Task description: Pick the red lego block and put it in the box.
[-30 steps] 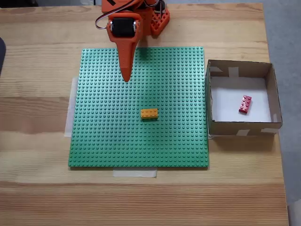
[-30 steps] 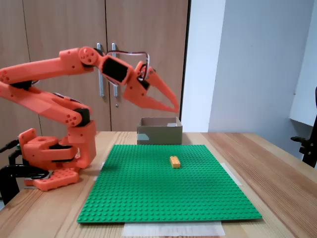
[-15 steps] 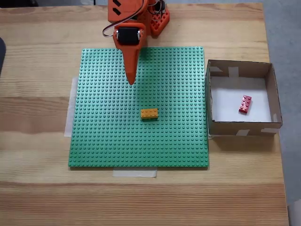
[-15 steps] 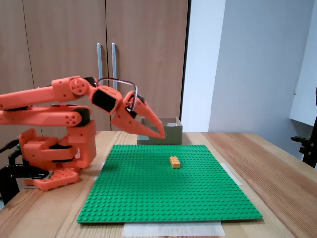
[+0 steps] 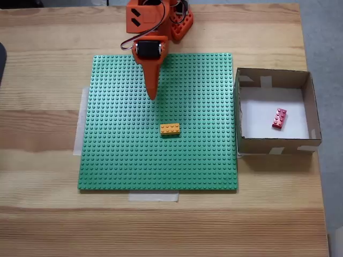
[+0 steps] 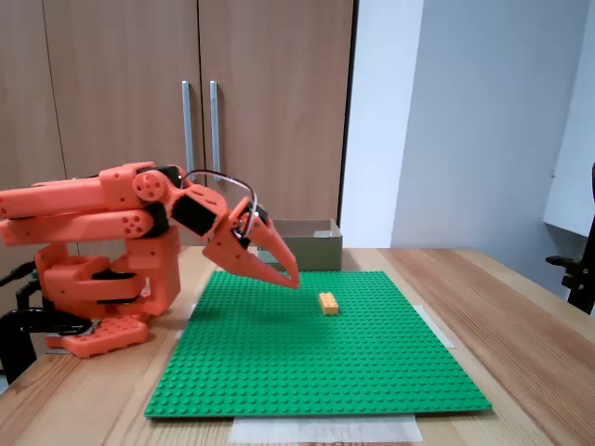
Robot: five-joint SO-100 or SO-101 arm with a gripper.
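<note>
Nearby, yellow-orange brick (image 5: 170, 129), green baseplate (image 5: 123, 160).

Pale wooden table (image 5: 48, 214) with visible plank grain, grey floor (image 5: 321, 37) past its right edge in the top-down fixed view. Behind it in the side-on fixed view, brown wooden cabinet doors (image 6: 112, 84) with two vertical metal handles (image 6: 200, 125), then a plain white wall (image 6: 465, 121). Soft even lighting, plus a bit of a black object (image 6: 578, 269) at the right edge.
</note>
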